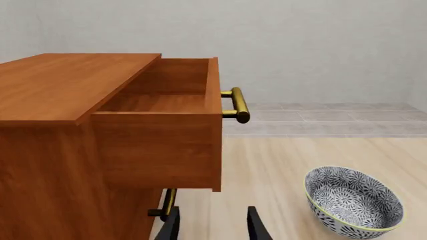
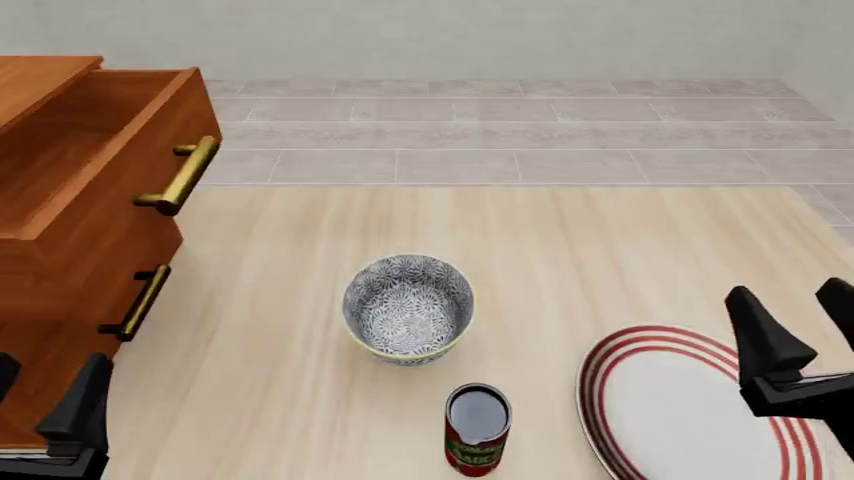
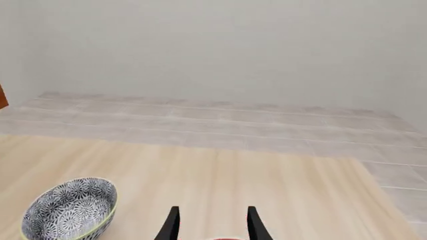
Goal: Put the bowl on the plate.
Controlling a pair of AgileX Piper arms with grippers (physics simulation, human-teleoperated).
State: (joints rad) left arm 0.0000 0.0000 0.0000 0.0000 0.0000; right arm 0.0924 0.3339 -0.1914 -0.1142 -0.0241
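So the bowl (image 2: 408, 305) sits upright near the middle of the tabletop (image 2: 561, 250), nothing in it as far as I can see. The plate (image 2: 667, 400) lies flat at the near right corner, well apart from the bowl and partly cut off by the frame edge. A small red-labelled can (image 2: 477, 429) stands between them, just in front of the bowl.

The right tool (image 2: 801, 330) hovers over the plate's far edge, fingers spread, gripping nothing. The left tool (image 1: 212, 225) is low at the near left beside the wooden cabinet (image 2: 60, 260), also released and empty.

The cabinet's top drawer (image 1: 167, 100) is pulled out, with brass handles (image 2: 178, 177).

The tabletop is pale wood grain, with a grey tiled floor (image 2: 534, 130) and a plain whitish wall (image 3: 213, 50) beyond.
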